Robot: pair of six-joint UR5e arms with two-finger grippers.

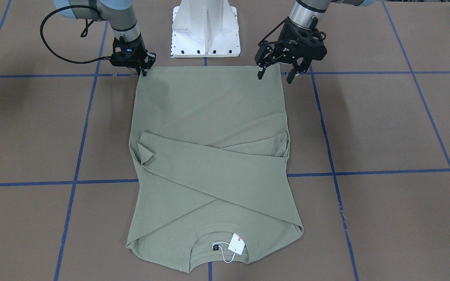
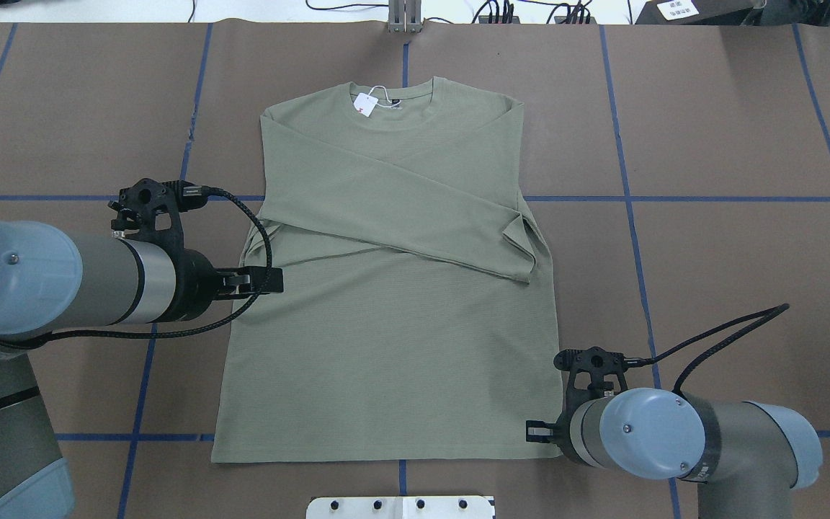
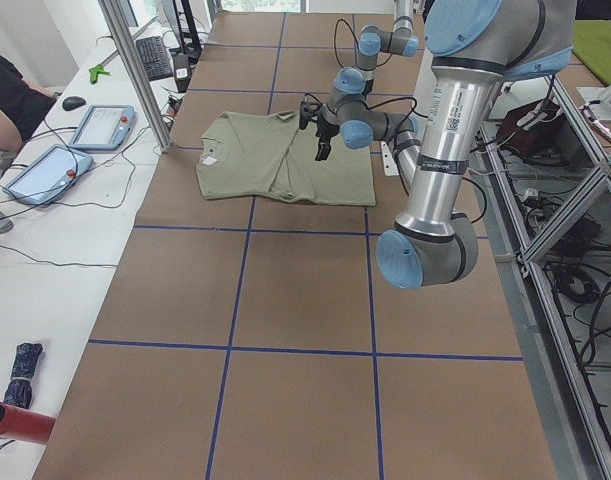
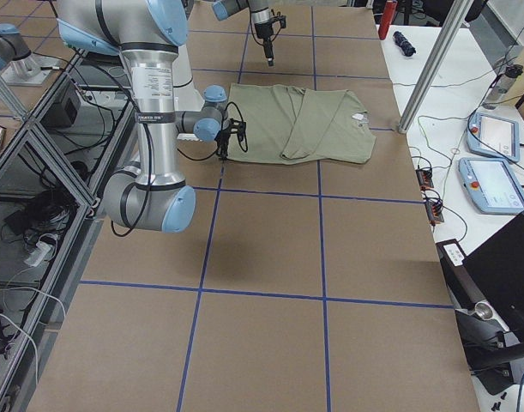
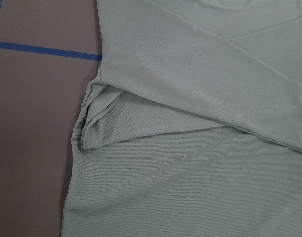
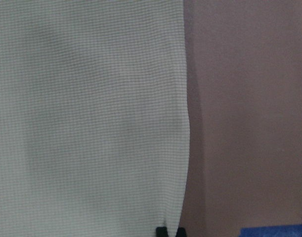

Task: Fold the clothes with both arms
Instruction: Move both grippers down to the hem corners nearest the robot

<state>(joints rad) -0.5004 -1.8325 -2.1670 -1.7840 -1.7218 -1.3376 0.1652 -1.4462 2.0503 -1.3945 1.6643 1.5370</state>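
The sage-green shirt (image 1: 209, 117) (image 2: 386, 353) lies flat on the brown table. Both sleeves are crossed over its chest, and a white hang tag (image 1: 237, 243) sits at the collar. My right gripper (image 1: 145, 72) (image 2: 530, 431) is down at the hem corner on my right. In the right wrist view its fingertips (image 6: 162, 231) sit close together on the shirt's edge. My left gripper (image 1: 275, 76) (image 2: 278, 281) hangs open well above the table, over the shirt's left side. The left wrist view looks down on the folded sleeve cuff (image 5: 94, 123).
The white pedestal base (image 1: 205, 31) stands just behind the hem. Blue tape lines (image 2: 674, 199) divide the brown table. A side bench with tablets (image 3: 105, 125) and a metal post (image 3: 135, 70) lies past the collar end. A person's arm (image 3: 0, 90) shows there.
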